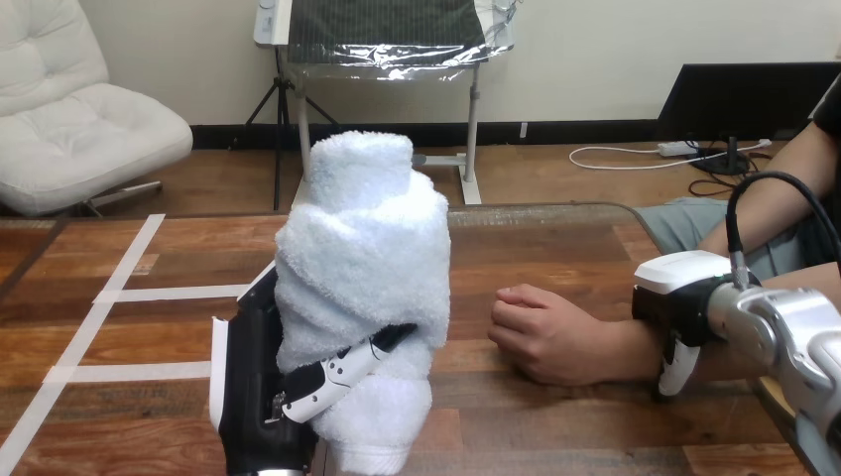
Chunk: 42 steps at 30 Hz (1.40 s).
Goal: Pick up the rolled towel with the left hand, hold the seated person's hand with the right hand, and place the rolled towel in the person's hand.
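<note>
Gripping rolled towel (362,248) upright, left hand (253,387) (fingers (337,372) curled round it), person's hand (540,332) apart.

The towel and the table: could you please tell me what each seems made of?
The towel looks like soft white terry cloth, by its fluffy nap. The table looks like reddish-brown wood or wood-look laminate, grained, slightly glossy; which, I cannot tell.
</note>
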Available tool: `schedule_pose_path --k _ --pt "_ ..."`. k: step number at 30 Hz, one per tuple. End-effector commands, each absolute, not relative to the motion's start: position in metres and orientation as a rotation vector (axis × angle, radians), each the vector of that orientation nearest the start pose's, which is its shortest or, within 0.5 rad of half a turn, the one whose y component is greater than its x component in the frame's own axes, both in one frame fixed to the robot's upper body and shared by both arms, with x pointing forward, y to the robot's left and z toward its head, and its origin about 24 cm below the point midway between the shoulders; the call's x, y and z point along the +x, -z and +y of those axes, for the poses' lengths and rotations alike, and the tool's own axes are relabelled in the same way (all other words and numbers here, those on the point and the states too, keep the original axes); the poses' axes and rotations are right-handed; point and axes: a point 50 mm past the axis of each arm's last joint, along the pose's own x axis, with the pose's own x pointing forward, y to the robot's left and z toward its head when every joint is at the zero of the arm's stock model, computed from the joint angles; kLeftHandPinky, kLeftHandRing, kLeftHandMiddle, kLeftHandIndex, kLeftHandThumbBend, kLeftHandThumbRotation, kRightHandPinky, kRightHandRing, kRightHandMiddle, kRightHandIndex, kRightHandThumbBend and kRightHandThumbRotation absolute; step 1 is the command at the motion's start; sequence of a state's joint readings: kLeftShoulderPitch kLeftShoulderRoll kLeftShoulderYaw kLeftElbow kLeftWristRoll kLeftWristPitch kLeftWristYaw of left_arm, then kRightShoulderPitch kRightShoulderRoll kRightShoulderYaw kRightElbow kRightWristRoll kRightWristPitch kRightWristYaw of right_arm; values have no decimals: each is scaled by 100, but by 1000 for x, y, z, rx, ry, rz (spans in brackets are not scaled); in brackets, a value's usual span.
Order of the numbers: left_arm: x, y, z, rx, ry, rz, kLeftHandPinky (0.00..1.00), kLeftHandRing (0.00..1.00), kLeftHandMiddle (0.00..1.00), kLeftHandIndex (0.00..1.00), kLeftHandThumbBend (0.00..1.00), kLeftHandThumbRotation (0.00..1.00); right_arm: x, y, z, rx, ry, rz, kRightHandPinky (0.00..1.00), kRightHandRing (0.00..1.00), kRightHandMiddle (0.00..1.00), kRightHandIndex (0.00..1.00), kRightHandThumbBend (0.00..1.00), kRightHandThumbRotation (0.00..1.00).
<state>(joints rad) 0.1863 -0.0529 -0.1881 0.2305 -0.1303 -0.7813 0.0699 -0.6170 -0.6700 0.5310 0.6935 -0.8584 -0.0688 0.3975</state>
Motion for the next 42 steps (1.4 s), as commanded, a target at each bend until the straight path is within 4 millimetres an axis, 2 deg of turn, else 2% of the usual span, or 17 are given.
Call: schedule_pose_path --k 1,4,14,29,42 --pt "205 -48 109 -305 -43 -480 24 32 40 50 62 0 329 -36 -234 -1652 -629 436 21 33 43 42 64 1" --pt "205 -48 109 -298 -43 -481 24 32 40 50 62 0 329 -39 -236 -1651 -610 419 24 37 46 43 63 0" --pt "206 -47 109 -283 -41 -472 24 32 40 50 62 0 327 -50 -241 -1599 -531 337 20 31 41 39 64 0" --pt "209 -46 109 -254 -47 -464 25 33 40 49 62 0 327 -72 -248 -1516 -440 285 23 33 42 44 65 0" --pt "219 -40 112 -215 -52 -438 25 33 40 49 62 0 323 -94 -249 -1492 -390 206 22 30 39 42 68 0"
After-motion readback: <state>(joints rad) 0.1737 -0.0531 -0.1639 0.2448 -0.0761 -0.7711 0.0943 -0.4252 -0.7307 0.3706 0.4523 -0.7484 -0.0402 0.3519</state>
